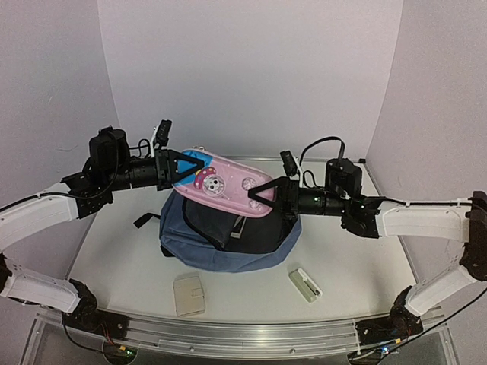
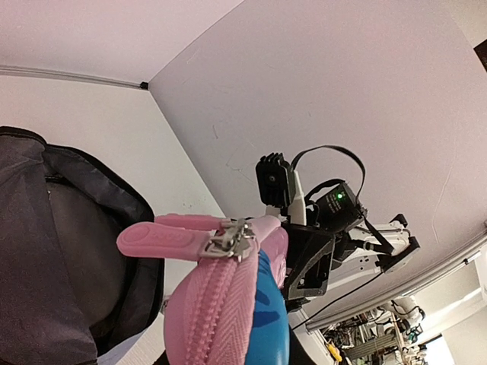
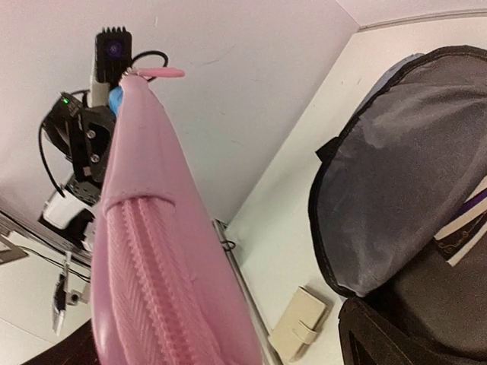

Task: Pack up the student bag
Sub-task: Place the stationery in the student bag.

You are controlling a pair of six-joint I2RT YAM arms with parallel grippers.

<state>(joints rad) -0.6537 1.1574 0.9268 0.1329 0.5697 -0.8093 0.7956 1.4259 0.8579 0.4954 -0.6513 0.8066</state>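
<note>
One pink pencil case [image 1: 224, 185], held aloft, my left pincer [image 1: 179, 167] clamped on one end, my right pincer [image 1: 262, 199] closing on the other; student bag [image 1: 228, 255], unzipped, on counter [image 1: 114, 258] beneath

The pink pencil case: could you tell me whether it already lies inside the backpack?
No, the pink pencil case hangs above the open backpack, held by the left gripper.

Blue bag [image 1: 228, 257]; pink, perhaps cartoon-printed case [image 1: 232, 188]
</note>
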